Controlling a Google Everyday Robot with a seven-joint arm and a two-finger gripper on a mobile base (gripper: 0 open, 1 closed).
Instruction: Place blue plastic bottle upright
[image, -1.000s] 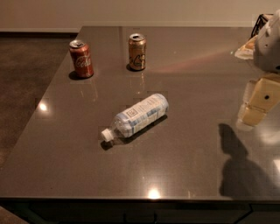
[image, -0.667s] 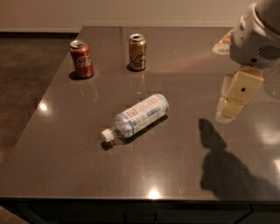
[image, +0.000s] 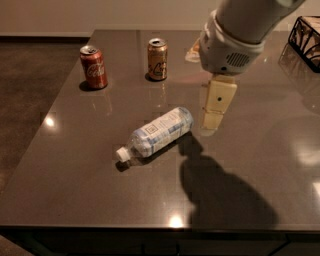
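Note:
The blue plastic bottle (image: 159, 133) lies on its side in the middle of the dark table (image: 80, 175). It is clear, with a white and pale-blue label. Its white cap (image: 121, 154) points to the front left and its base to the back right. My gripper (image: 211, 125) hangs down from the white arm, just right of the bottle's base and a little above the table. It holds nothing. Its shadow falls on the table in front of it.
A red cola can (image: 94, 67) and a gold-brown can (image: 157, 59) stand upright at the back left. A dark wire basket (image: 306, 34) sits at the back right corner. A pale finger of my gripper shows behind the arm. The table's front edge is near.
My gripper and arm have moved left from the table's right side to just beside the bottle's base. The bottle and cans have not moved.

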